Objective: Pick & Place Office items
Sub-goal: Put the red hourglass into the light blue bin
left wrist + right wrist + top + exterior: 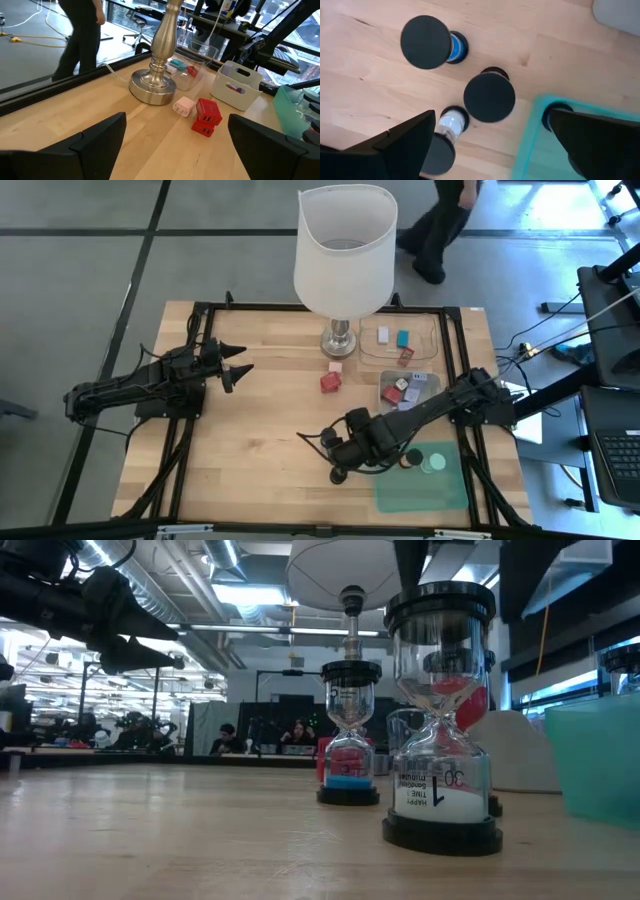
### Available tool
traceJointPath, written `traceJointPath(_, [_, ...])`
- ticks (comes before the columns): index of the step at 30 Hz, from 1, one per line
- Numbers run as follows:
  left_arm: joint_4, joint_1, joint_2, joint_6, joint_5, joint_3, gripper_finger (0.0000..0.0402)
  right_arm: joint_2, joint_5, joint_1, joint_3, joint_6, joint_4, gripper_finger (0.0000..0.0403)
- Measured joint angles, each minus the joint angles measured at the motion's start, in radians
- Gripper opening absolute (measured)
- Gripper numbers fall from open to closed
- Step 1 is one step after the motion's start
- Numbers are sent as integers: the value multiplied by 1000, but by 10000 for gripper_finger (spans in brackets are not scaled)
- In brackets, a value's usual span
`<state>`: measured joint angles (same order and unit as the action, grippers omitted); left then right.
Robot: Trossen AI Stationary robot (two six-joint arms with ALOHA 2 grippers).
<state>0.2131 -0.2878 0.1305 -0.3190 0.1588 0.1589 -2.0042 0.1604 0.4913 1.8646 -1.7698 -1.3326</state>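
On the table, largest to smallest:
Table [250, 440]: a pale wood top carried every item, with both dark arms reaching in over it.
Lamp [345, 250]: a white shade on a silver base stood at the far middle of the table; the left wrist view showed that base [153, 87] close up.
Green bin [425, 490]: it stood at the near right corner, with a mint-green-capped sand timer and a black-capped one standing in it.
Clear tray [400, 340]: it sat right of the lamp base and held small white, teal and red blocks.
Grey tray [408, 388]: just nearer than the clear tray, it held several small blocks – colours hard to sort out.
Right gripper [318, 442]: well above the table near the bin's left edge, its fingers stood wide apart and held nothing.
Left gripper [238, 360]: raised over the left side of the table and pointing toward the lamp – fingers spread, empty.
Sand timers: black-capped hourglasses stood upright under the right gripper; the right wrist view showed one with blue sand [427, 42], one seen cap-on [489, 97], and one with white sand [451, 122], all near each other and apart from the fingers.
Two red blocks: one stacked on the other, on bare wood in front of the lamp base.
Pink block [336, 366]: just beside the red ones, nearer the lamp.
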Motion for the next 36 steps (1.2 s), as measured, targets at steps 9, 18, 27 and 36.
traceJointPath(9, [0, 0, 0, 0, 0, 0, 347, -49, 39, -11, 1, 29, 13, 395])
traceJointPath(18, [0, 0, 0, 0, 0, 0, 347, -113, 59, -19, 0, 39, 16, 395])
traceJointPath(27, [0, 0, 0, 0, 0, 0, 347, -152, 33, -21, -1, 69, 20, 395])
traceJointPath(36, [0, 0, 0, 0, 0, 0, 347, -154, 38, -20, -42, 76, 65, 358])
